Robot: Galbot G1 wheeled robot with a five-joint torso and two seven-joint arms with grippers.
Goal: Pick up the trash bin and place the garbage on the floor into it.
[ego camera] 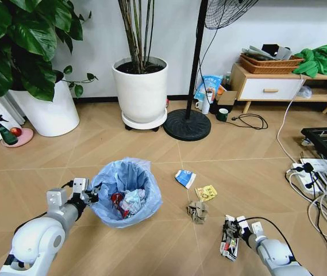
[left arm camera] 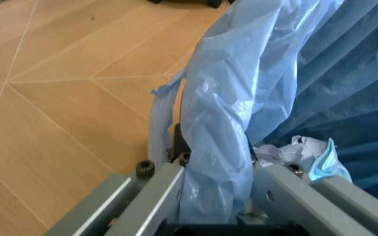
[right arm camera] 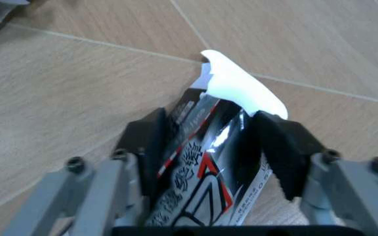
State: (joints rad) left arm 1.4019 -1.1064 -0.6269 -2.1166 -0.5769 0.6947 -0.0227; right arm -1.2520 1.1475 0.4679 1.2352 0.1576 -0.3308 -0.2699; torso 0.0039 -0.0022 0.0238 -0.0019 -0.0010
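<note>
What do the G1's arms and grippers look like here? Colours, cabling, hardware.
Both arms have glossy white rounded shells and grey metal wrists, each with a black cable. The left gripper and right gripper have grey linkage bars with black socket screws; the right's fingers have black pads.

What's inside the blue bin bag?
Inside the trash bin lie a crushed red can and crumpled white paper. Anything under them is covered. The left gripper clamps the rim; the right gripper is closing on a snack wrapper on the floor.
</note>
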